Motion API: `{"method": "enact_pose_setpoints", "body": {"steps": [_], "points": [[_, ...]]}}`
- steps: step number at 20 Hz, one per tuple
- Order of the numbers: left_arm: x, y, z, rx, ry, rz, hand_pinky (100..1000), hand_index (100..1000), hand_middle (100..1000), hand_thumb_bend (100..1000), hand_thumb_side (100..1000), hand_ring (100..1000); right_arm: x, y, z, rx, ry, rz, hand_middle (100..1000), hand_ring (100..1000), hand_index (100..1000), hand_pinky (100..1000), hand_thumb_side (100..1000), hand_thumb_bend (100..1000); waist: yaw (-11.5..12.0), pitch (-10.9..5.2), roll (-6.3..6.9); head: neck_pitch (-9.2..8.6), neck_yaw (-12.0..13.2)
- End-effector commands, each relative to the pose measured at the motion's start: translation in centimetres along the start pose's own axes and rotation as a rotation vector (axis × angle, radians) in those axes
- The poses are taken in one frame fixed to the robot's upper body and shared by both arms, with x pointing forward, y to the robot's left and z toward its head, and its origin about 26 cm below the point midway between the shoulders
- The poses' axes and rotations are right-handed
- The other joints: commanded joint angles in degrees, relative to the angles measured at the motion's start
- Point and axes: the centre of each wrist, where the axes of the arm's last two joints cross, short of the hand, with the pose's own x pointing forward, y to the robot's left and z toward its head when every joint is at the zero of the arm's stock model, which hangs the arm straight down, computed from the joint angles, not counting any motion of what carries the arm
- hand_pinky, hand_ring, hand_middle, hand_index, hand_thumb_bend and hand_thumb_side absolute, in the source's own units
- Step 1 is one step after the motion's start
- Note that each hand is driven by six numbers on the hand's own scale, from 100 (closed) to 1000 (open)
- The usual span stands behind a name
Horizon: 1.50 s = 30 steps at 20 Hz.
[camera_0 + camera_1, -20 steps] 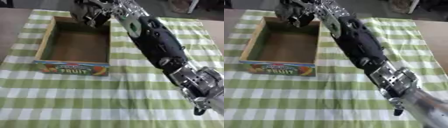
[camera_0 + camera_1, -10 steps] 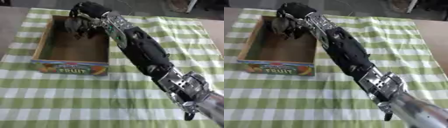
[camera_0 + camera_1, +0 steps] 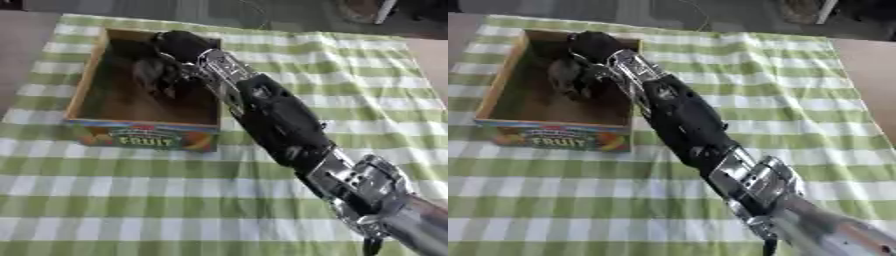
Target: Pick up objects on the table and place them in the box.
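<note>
We see our right hand (image 3: 162,75) reaching from the lower right, its arm stretched diagonally across the checked cloth (image 3: 367,85) on the desk, and hanging inside the box (image 3: 83,90), over the far half of its floor. The fingers curl downward around a dark shape, but it merges with them, so we cannot tell whether they clamp an object or are simply bent. If something is held, it sits directly under the palm, already within the walls, about midway between the left and right walls. We judge the coming move turns on that vertical relation: the box floor lies straight below the hand, so opening would drop the load inside. No other loose object shows on the cloth. Our left hand shows in neither view.
</note>
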Motion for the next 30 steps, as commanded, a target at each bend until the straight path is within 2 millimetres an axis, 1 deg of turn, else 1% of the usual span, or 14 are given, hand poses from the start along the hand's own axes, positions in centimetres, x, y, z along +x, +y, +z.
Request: {"method": "enact_pose_setpoints", "body": {"steps": [1, 3, 4, 6, 9, 10, 12, 13, 15, 18, 21, 24, 26, 30], "points": [[0.7, -0.2, -0.6, -0.018, -0.033, 0.002, 302, 383, 617, 100, 753, 341, -0.3, -0.9, -0.1, -0.01, -0.009, 0.027, 526, 818, 611, 806, 120, 100, 0.2, -0.8, 0.27, -0.45, -0.1], [0.7, -0.2, -0.6, -0.019, -0.034, 0.002, 302, 383, 616, 100, 753, 341, -0.2, -0.8, -0.2, 0.016, -0.029, 0.045, 606, 835, 697, 824, 126, 100, 0.2, -0.76, 0.21, -0.43, 0.0], [0.7, -0.2, -0.6, -0.019, -0.034, 0.003, 302, 383, 616, 100, 753, 341, -0.2, -0.9, -0.2, 0.034, -0.042, 0.061, 678, 854, 755, 842, 147, 100, 0.2, -0.75, 0.17, -0.44, -0.1], [0.7, -0.2, -0.7, -0.02, -0.033, 0.004, 302, 382, 616, 100, 753, 340, -0.2, -0.9, -0.2, 0.082, -0.07, 0.097, 792, 897, 841, 879, 265, 100, 0.3, -0.75, 0.1, -0.4, -0.1], [0.7, -0.2, -0.6, -0.02, -0.031, 0.002, 302, 381, 616, 100, 753, 340, -0.4, -1.5, -0.1, 0.124, -0.1, 0.145, 892, 950, 938, 915, 404, 112, 0.2, -0.8, 0.08, -0.35, 0.0], [0.7, -0.2, -0.6, -0.02, -0.03, 0.001, 302, 381, 616, 100, 753, 340, -0.4, -1.9, -0.1, 0.126, -0.106, 0.156, 910, 958, 953, 921, 446, 149, 0.2, -0.84, 0.08, -0.3, 0.0], [0.7, -0.2, -0.6, -0.02, -0.028, 0.002, 302, 381, 616, 100, 753, 340, -0.6, -2.6, -0.1, 0.116, -0.114, 0.168, 931, 965, 985, 926, 515, 221, 0.1, -0.91, 0.09, -0.28, 0.0], [0.7, -0.2, -0.6, -0.022, -0.028, 0.002, 302, 381, 616, 100, 754, 340, -0.6, -3.0, -0.1, 0.106, -0.116, 0.176, 940, 969, 998, 928, 518, 227, 0.1, -0.95, 0.09, -0.3, 0.0], [0.7, -0.2, -0.6, -0.022, -0.026, 0.002, 302, 381, 616, 100, 754, 340, -0.7, -3.8, 0.0, 0.082, -0.117, 0.189, 944, 972, 1000, 931, 562, 282, 0.1, -1.0, 0.1, -0.31, -0.1], [0.7, -0.2, -0.6, -0.022, -0.024, 0.0, 302, 380, 616, 100, 754, 340, -0.9, -4.6, 0.1, 0.056, -0.115, 0.19, 966, 986, 1000, 937, 651, 402, 0.0, -1.05, 0.1, -0.31, -0.1], [0.7, -0.2, -0.5, -0.024, -0.022, 0.0, 302, 380, 615, 100, 754, 340, -1.1, -5.3, 0.3, 0.034, -0.112, 0.187, 971, 990, 1000, 940, 671, 438, -0.1, -1.1, 0.14, -0.28, -0.1], [0.7, -0.1, -0.5, -0.023, -0.02, -0.003, 302, 380, 615, 100, 754, 340, -1.4, -6.0, 0.5, 0.023, -0.112, 0.194, 983, 1000, 1000, 951, 729, 527, -0.3, -1.19, 0.2, -0.26, 0.0], [0.7, -0.1, -0.5, -0.022, -0.02, -0.003, 301, 379, 615, 100, 755, 339, -1.5, -6.2, 0.6, 0.025, -0.114, 0.19, 985, 1000, 1000, 956, 751, 533, -0.4, -1.21, 0.26, -0.35, -0.1], [0.6, 0.1, -0.3, -0.017, -0.013, -0.012, 301, 377, 615, 100, 756, 338, -1.9, -7.8, 1.3, -0.045, -0.129, 0.139, 974, 1000, 1000, 955, 770, 453, -0.8, -1.29, 0.38, -0.22, 0.1]]}}
